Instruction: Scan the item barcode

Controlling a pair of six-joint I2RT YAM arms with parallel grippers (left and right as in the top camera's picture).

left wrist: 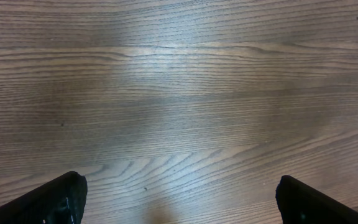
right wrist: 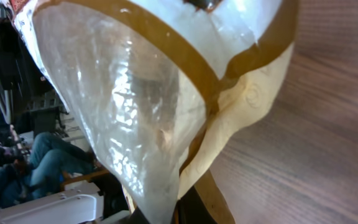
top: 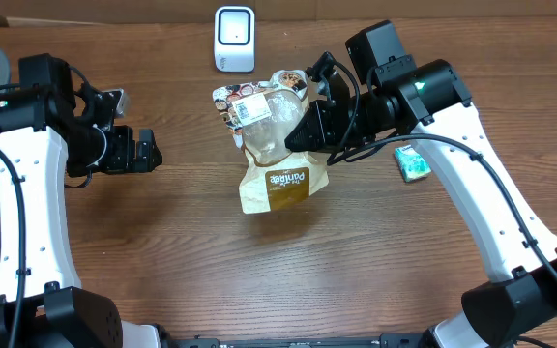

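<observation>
1. The bakery bag, a tan paper pouch with a clear plastic window, is held above the middle of the bench by the right hand. That hand is clamped tight on the bag's right edge. In the right wrist view, the crinkled window takes up the left and middle part of the frame.
2. The bag is held tilted, with its top end pointing toward the white scanner that stands near the back of the bench. This is judged to bring the white sticker on the bag's upper part closer to the scanner's face.
3. The sticker is probably the barcode label, though its print is too small to be read from overhead.
4. The sticker is turned upward rather than squarely at the scanner. A further tilt toward the scanner is judged necessary before a read can be expected.
5. The left hand is spread fully open and nothing is held in it. It is positioned well apart to the left over bare wood, with only its fingertips seen in the left wrist view. This is presumably so that the path between bag and scanner is left unblocked.
6. A small green packet is seen lying on the bench beneath the right arm, untouched.
</observation>
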